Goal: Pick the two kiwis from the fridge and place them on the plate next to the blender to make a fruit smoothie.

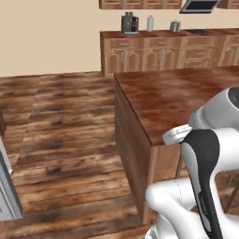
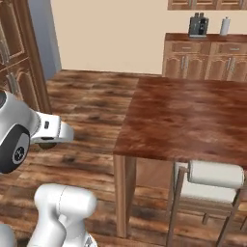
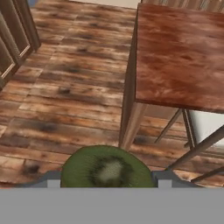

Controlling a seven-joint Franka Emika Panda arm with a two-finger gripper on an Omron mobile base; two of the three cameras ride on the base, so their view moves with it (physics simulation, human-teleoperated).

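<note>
In the hand view a rounded olive-green kiwi (image 3: 107, 168) with a pale fuzzy patch at its middle sits at the bottom, wedged between the two small grey finger tips (image 3: 53, 183) of the gripper (image 3: 106, 183), one tip showing at each side of the fruit; the claw is clamped on that kiwi, which hangs in the air above the dark streaked wooden plank floor (image 3: 65, 87). Beyond the fruit, to the right, stands a reddish-brown wooden island table (image 3: 179, 57) on a pale wooden corner leg (image 3: 131, 127), with the slanted legs of a white-seated stool (image 3: 205, 124) tucked under its near right edge. At the far left of that view are brown panelled cabinet doors (image 3: 13, 39). In the right base view the same table top (image 2: 188, 120) fills the middle, the stool with its white padded seat (image 2: 214, 174) stands at its near side, and the robot's white arm (image 2: 29, 130) reaches in from the left. Against the far wall runs a wooden counter with drawers (image 2: 207, 53), bearing a dark grey appliance (image 2: 198, 25) and a pale upright canister (image 2: 225, 26) just to its right. In the left base view a sliver of a white-grey cabinet edge (image 1: 7, 186) shows at the near left.
</note>
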